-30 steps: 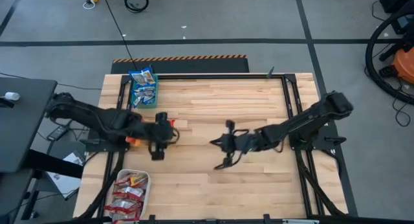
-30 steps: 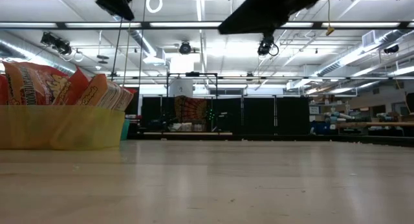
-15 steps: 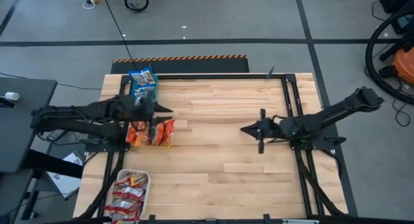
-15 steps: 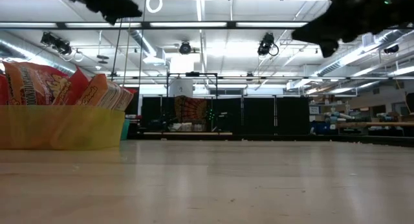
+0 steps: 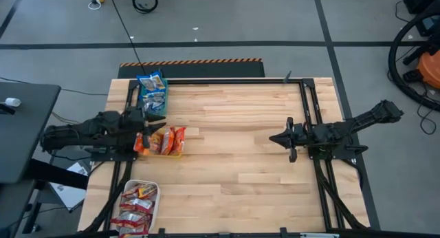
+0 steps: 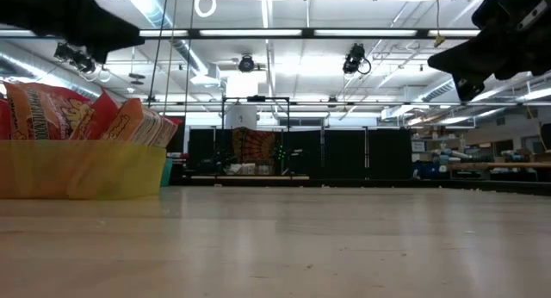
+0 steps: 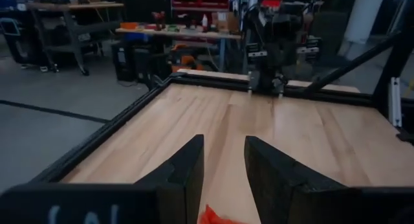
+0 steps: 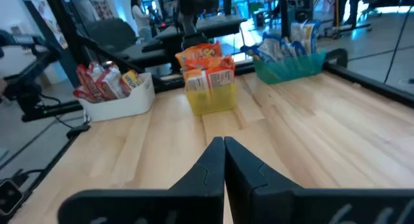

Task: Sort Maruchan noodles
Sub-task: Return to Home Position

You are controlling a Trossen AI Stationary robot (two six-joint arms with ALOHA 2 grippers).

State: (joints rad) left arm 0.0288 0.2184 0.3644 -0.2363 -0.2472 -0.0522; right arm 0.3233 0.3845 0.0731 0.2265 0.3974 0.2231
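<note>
The sorting is judged finished. All Maruchan noodles in view are binned along the left edge of the worktop (image 5: 234, 162). The blue-and-white packets (image 5: 152, 90) are in the teal bin (image 8: 291, 67) at the left corner by the striped strip (image 5: 191, 61). The orange packets (image 5: 165, 139) stand in the yellow bin (image 8: 210, 98) at mid-edge, and the red packets (image 5: 136, 209) lie in the white bin (image 8: 123, 102) at the other left corner.

The 2 arms are to be brought to rest. The left gripper (image 7: 222, 141) is seen empty, its fingers apart, raised just beside the yellow bin on the teal bin's side. An orange packet's corner shows directly below it. This is where care is needed. The wrist is best kept high until it is past the upright packets, then folded back toward its base at the left edge, so that no finger catches a packet top or nudges a bin.

The right gripper (image 8: 224, 141) is seen with its fingers pressed together and holding nothing, near the right edge and well apart from all 3 bins. A plain, slow fold toward its base should suffice.
</note>
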